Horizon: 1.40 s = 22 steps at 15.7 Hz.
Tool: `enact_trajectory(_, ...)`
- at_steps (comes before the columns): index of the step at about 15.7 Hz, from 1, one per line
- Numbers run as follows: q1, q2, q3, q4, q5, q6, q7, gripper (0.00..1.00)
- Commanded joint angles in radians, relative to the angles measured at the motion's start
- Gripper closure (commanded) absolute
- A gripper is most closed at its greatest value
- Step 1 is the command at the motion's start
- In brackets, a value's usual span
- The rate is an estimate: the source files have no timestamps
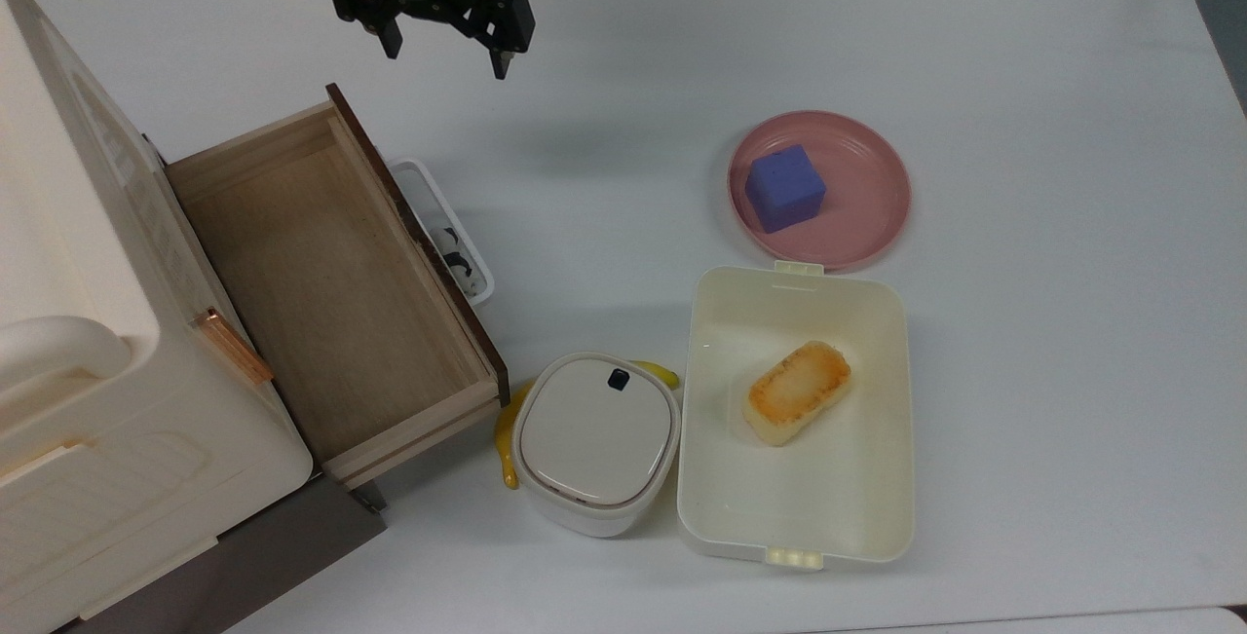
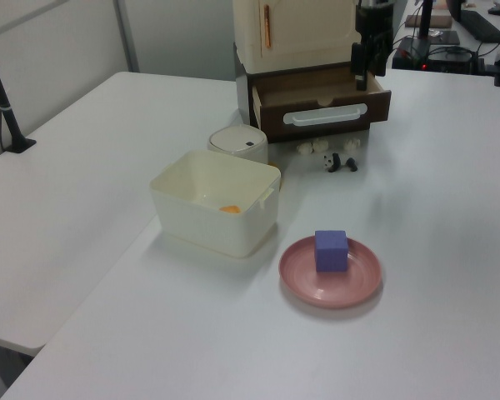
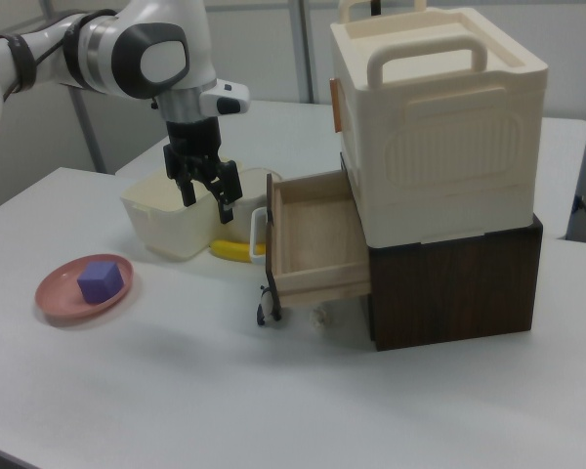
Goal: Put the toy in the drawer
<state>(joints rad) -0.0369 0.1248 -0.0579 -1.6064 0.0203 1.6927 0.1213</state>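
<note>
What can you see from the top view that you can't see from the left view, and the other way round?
Looking down, the top view gives you the drawer's bare wooden floor and the yellow banana curled behind the white lidded bin. The left view gives you the drawer's dark front face-on with its white handle, and the toy panda lying whole in front of it. Both show the open gripper, the purple cube on the pink plate, and the cream lunch box.
</note>
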Motion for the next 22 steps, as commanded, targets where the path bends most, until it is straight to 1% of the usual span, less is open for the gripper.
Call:
enact_trajectory(1, -0.023, 0.004, -0.002, 0.037, 0.018, -0.034, -0.031, 0.00)
enact_trajectory(11, -0.027, 0.006, 0.000, 0.037, 0.021, -0.034, -0.110, 0.00)
enact_trajectory(14, -0.027, 0.009, 0.000, 0.037, 0.018, -0.034, -0.114, 0.00)
enact_trajectory(18, -0.012, 0.039, 0.007, 0.036, 0.012, -0.034, -0.114, 0.00)
enact_trajectory(19, -0.012, 0.042, 0.007, 0.034, 0.010, -0.034, -0.123, 0.00)
enact_trajectory(22, 0.022, 0.065, 0.007, 0.019, 0.009, -0.034, -0.180, 0.00)
